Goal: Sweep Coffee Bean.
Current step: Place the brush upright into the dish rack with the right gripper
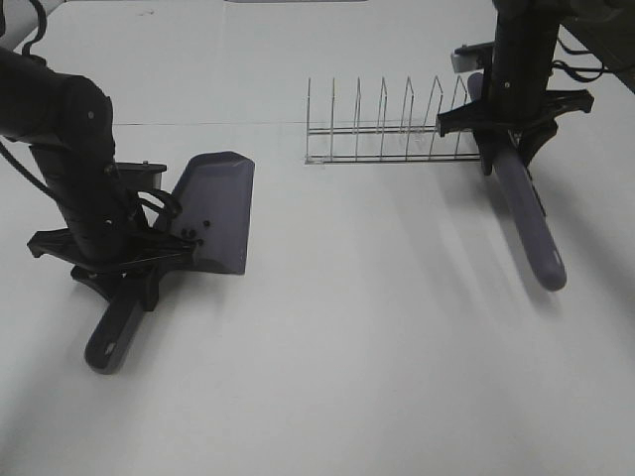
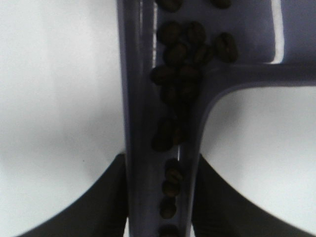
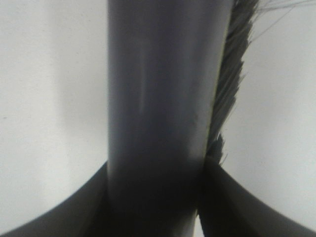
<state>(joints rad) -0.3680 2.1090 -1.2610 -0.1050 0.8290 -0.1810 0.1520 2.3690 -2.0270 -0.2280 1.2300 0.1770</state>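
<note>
A grey-purple dustpan [image 1: 216, 206] lies on the white table at the left, its handle [image 1: 112, 332] pointing toward the front. My left gripper [image 1: 119, 260] is shut on that handle. In the left wrist view several dark coffee beans [image 2: 180, 74] lie in the dustpan's channel [image 2: 136, 98], some down between my fingers [image 2: 111, 197]. A few beans [image 1: 198, 230] show in the pan from above. My right gripper [image 1: 504, 124] is shut on the grey-purple brush [image 1: 529, 223], whose handle [image 3: 155, 98] fills the right wrist view with grey bristles [image 3: 231, 84] beside it.
A thin wire rack [image 1: 387, 129] stands at the back middle of the table, just left of my right gripper. The white table [image 1: 377, 327] spreads between the two arms.
</note>
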